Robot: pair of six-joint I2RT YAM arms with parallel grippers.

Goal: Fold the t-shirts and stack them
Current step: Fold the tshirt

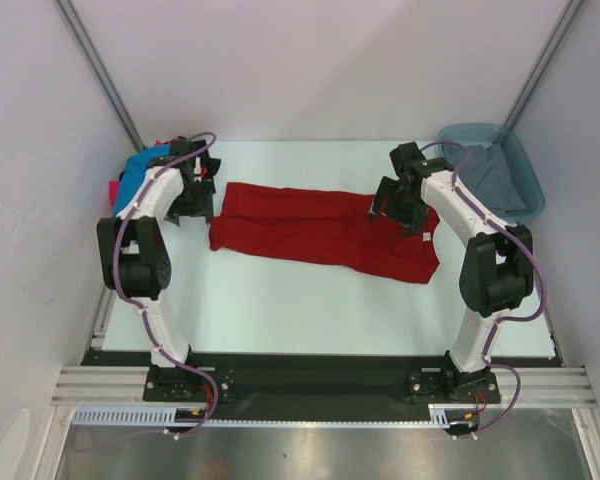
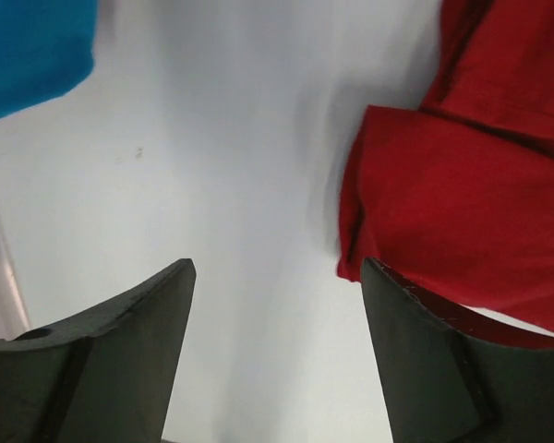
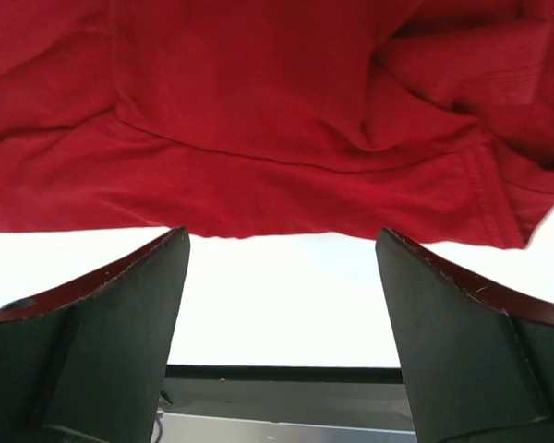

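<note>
Top view: the dark red t-shirt (image 1: 320, 228) is laid as a long band across the middle of the surface (image 1: 280, 300), the left claw (image 1: 192, 203) moving just off its left end, the right claw (image 1: 384, 208) over its right end. Left wrist view: jaws are spread, nothing pinched, the cloth edge seen just beside one finger (image 2: 443, 369). Right wrist view: jaws spread too, hem just beyond them. Soft, light, floppy stuff probably, so both end corners are best pinched and lifted together.

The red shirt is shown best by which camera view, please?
The top external view: the red shirt lies there whole. The left wrist view catches only one end, the right wrist view only a wrinkled stretch along one edge.
</note>
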